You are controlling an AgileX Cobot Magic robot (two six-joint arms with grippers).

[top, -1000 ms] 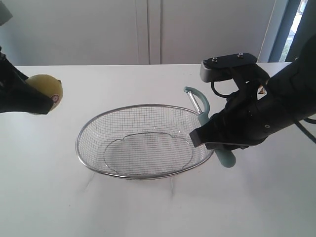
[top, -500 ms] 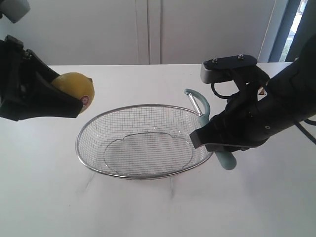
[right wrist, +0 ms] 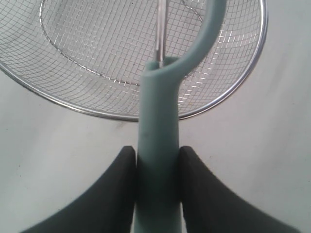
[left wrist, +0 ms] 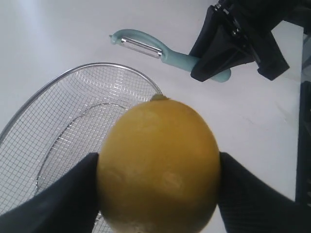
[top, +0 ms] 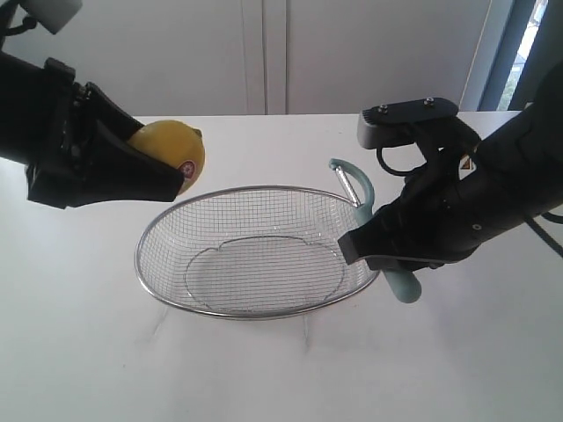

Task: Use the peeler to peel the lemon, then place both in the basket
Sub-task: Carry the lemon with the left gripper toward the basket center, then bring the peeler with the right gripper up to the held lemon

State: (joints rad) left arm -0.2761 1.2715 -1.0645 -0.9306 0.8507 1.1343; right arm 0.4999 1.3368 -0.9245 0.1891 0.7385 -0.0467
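Two left fingers point(left wrist: 58, 208) flank the lemon point(left wrist: 158, 165) — right fingers point(right wrist: 109, 204) pinch the peeler point(right wrist: 158, 121).

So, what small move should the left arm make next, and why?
Probably carry the lemon over the basket toward the peeler: the left gripper grips a lemon that looks unpeeled, the right gripper holds the peeler's handle, and the two are well apart.

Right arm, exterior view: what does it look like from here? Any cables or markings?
Right arm is wrapped in a black cover, with a grey camera block on top, a black cable looping beneath it, and a small red-and-white sticker. Its tool has wide black tapering fingers.
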